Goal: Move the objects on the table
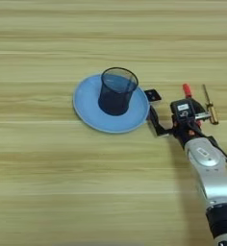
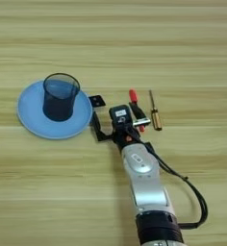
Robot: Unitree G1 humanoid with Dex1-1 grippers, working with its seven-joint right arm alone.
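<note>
1. Landmark: light-blue plate (image 1: pixel 89 113) on the tabletop (image 1: pixel 48 192). The mesh cup (image 1: pixel 116 90) stands upright on it, a little right of the plate's middle.
2. Black-and-white block (image 2: pixel 97 101) lies just off the plate's right rim, on its far side; whether it touches the rim I cannot tell.
3. Red-capped marker (image 2: pixel 134 100) lies further right of the plate. The yellow-handled screwdriver (image 2: pixel 155 113) is beyond it, long axis running near-to-far, handle toward the robot.
4. Right gripper (image 1: pixel 157 124) sits just right of the plate's near-right rim, fingers spread, holding nothing. 1 finger lies close beside the rim. The other shows to the right of the wrist body, over the marker.
5. Key relation: block lies just beyond the gripper on the far side, plate directly left, marker to its right.
6. Hidden: the marker's middle is covered by the gripper's right finger. Both red ends show.
</note>
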